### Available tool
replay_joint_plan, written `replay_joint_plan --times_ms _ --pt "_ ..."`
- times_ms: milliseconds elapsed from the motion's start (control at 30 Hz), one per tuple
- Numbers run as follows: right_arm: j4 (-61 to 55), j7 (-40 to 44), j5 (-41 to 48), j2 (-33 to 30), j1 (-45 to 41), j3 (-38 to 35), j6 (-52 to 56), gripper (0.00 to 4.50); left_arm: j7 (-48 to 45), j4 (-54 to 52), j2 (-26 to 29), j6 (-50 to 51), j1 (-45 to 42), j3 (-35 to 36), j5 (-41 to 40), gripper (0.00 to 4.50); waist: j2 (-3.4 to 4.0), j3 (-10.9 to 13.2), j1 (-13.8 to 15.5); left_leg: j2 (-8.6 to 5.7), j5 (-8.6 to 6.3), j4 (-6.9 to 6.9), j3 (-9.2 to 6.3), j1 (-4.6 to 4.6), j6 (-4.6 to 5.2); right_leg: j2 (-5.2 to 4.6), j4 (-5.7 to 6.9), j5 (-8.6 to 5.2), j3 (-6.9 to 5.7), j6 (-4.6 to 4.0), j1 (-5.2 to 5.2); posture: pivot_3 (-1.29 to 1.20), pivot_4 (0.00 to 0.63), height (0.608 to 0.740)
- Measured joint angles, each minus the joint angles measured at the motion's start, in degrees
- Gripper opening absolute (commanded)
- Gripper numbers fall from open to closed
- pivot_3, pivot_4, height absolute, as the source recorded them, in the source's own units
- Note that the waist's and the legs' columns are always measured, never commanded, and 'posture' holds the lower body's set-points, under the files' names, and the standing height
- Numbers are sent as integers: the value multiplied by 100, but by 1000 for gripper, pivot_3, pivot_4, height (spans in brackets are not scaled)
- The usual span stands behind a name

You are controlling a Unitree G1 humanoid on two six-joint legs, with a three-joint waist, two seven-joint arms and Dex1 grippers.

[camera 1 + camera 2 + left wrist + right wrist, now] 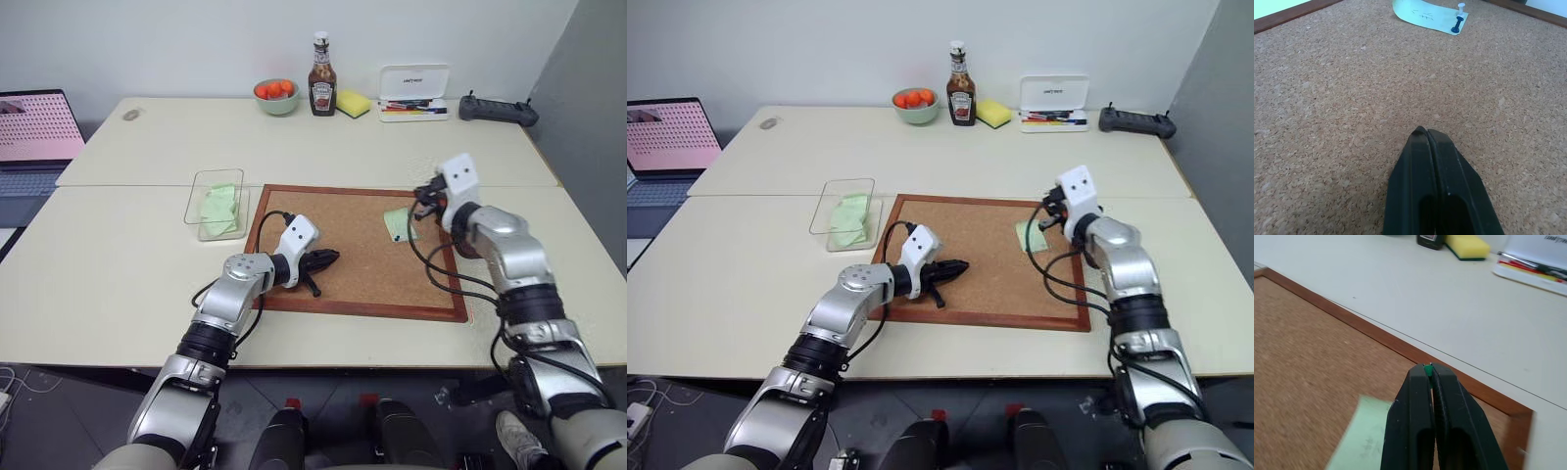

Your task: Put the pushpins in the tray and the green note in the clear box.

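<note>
**Pinned note: thin paper, tiny pins**

The green note [397, 223] is seen lying flat at the 3 o'clock side of the corkboard [353, 294], well apart from the clear box [196, 191]. The box stands on the surface just off the board's frame at 10 o'clock, and a pale green slip is already held in it. In the left wrist view, the pushpins [1456, 24] are seen at one corner of the note: a dark blue one, with a pale one just beside it.

The right gripper [421, 203] is held just above the note's 1 o'clock corner. Its fingers are pressed together on a green speck [1427, 369] at their tips, possibly a pin head, though this cannot be told. The left gripper [328, 259] is held low over the bare cork at the board's 8 o'clock side, fingers together and empty.

The pins are judged light, hard and slippery, and best taken by the head and drawn straight out of the cork. The note is judged limp and easily creased. It should be taken by a lifted free edge only once it is unpinned, or it may be torn.
</note>
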Motion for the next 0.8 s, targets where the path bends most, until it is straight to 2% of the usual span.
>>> replay_joint_plan --times_ms 167,300,433,600,767,800 --pt "-649 167 -415 -1051 840 29 83 33 -12 34 8 -2 -15 -11 29 0 1 -2 4 -2 0 0 5 -1 0 -1 -5 0 2 2 1 0 150 740" --pt "-703 234 -812 -1457 1227 273 -69 33 -25 66 -2 -19 -28 -8 75 0 8 -7 1 -2 0 1 7 4 0 0 -5 2 4 6 7 0 150 740" --pt "-632 226 -1005 -1543 1323 368 -169 33 -62 86 -7 -38 -34 -8 81 0 7 -7 2 -1 0 3 10 4 1 -1 -5 4 6 8 8 0 150 740" --pt "-492 225 -1010 -1530 1322 376 -203 796 -105 92 -19 -100 -43 -24 119 0 7 -7 4 -1 0 3 9 0 0 -1 -12 4 5 9 8 0 150 740" --pt "-295 222 -1046 -1526 1321 413 -204 1781 -107 90 -20 -117 -44 -40 179 0 6 -7 4 -1 0 2 9 -1 0 -1 -16 5 4 10 8 0 150 740" --pt "-277 216 -1051 -1526 1320 412 -206 2103 -108 89 -19 -118 -44 -40 181 0 7 -7 4 -1 0 2 9 -1 0 -1 -16 4 5 10 8 0 150 740"
